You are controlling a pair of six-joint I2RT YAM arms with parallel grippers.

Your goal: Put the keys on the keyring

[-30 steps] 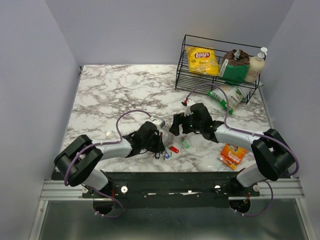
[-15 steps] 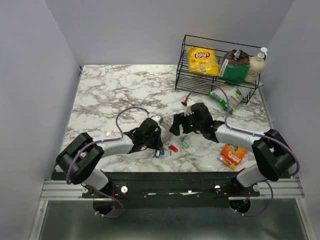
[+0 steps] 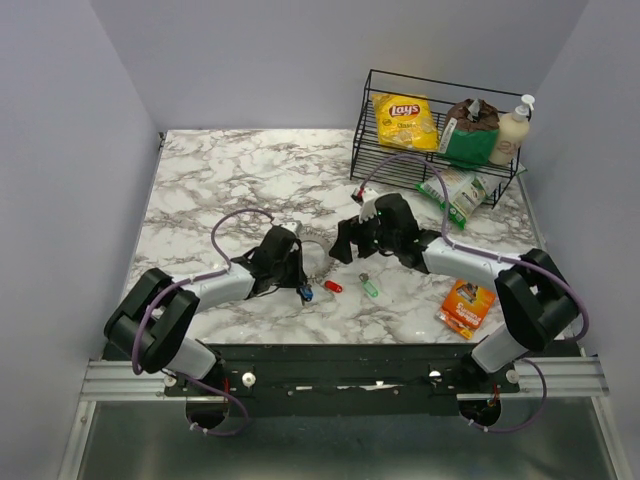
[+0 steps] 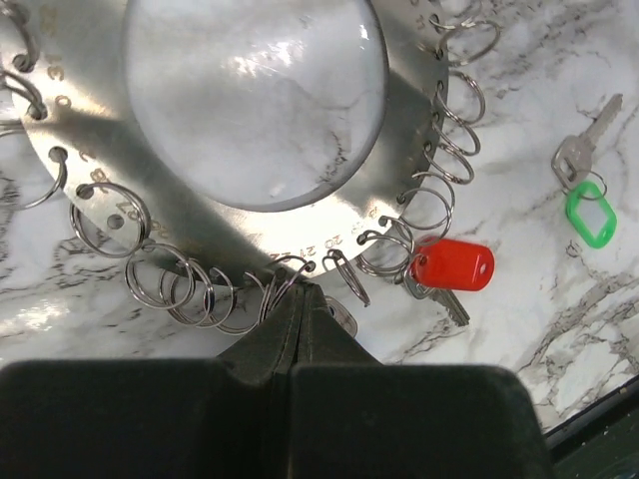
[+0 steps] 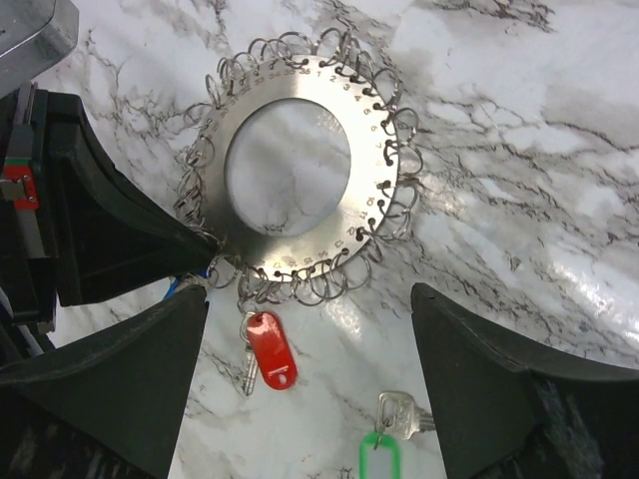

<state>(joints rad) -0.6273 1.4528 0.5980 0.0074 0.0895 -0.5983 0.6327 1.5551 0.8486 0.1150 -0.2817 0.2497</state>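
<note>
The keyring (image 5: 364,190), a flat grey metal disc with an open centre and small split rings round its rim, lies on the marble between both grippers. My left gripper (image 4: 303,291) is shut on its rim among the small rings, and in the top view it (image 3: 297,272) is left of the ring. The red key (image 4: 451,264) lies at the rim and looks hooked into a small ring. The green key (image 5: 384,451) lies loose nearer the front. The blue key (image 3: 305,293) shows beside the left fingers. My right gripper (image 5: 310,291) hangs open just right of the ring, holding nothing.
A black wire basket (image 3: 362,130) at the back right holds a yellow crisp bag (image 3: 404,119), a dark pouch and a pump bottle (image 3: 511,130). A green packet (image 3: 452,190) lies in front of it. An orange snack packet (image 3: 465,307) lies at the front right.
My left gripper has dragged the keyring left and away from the table's front edge, and the red and blue keys went with it. The right gripper shifted slightly left. The green key stayed put.
</note>
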